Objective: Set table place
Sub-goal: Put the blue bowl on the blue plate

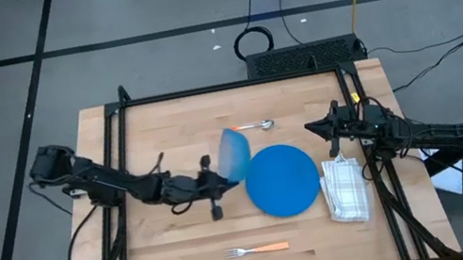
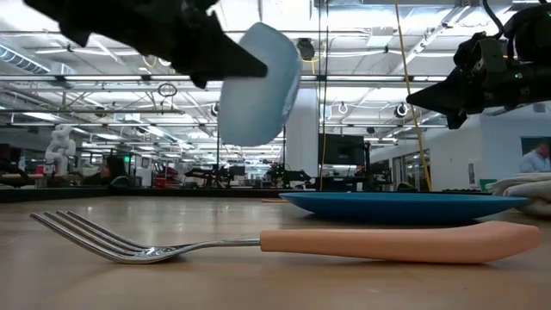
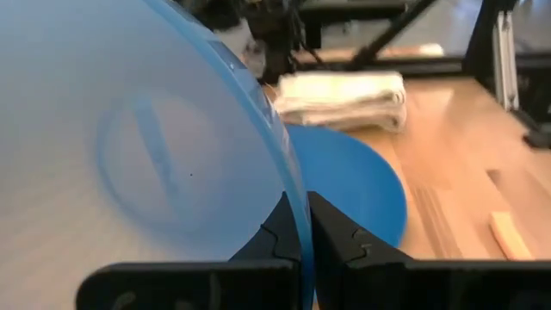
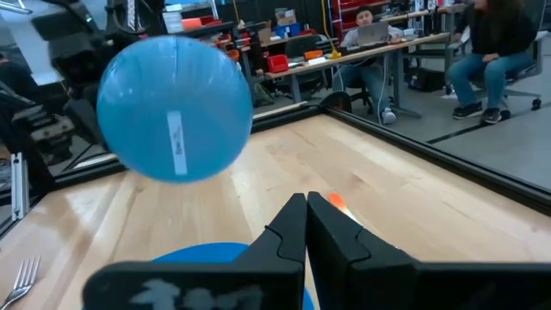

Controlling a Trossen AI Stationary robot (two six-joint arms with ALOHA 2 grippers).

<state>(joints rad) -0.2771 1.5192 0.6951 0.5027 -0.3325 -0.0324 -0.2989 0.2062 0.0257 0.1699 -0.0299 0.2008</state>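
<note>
A: We start with the table (image 1: 186,253), the light plank top in its thin black frame. It fills the middle of the high view, and everything else sits on or over it.

B: We see the blue plate (image 1: 282,179) lying flat a little toward three o'clock of the table's centre. At three o'clock of the plate, just beside its rim, lies the folded checked cloth (image 1: 346,189).

A: At six o'clock of the plate, near the front edge and apart from the plate, we find the fork (image 1: 257,250) with the orange handle, tines pointing to nine o'clock. At twelve o'clock of the plate lies the spoon (image 1: 253,126), orange handle toward nine o'clock and its bowl toward three o'clock.

B: The pale blue bowl (image 1: 235,153) is off the wood. In the low view it hangs tipped on edge above the tabletop, at about ten o'clock of the plate.

A: The left gripper (image 1: 224,179) holds it. In the left wrist view we see the two fingers pinched on the bowl's rim, one on each side of the thin wall.

B: The right gripper (image 1: 314,127) hovers at about two o'clock of the plate, above the table, fingers pressed together with nothing between them.

A: Beyond the table, in the right wrist view, we see people seated at desks.
</note>
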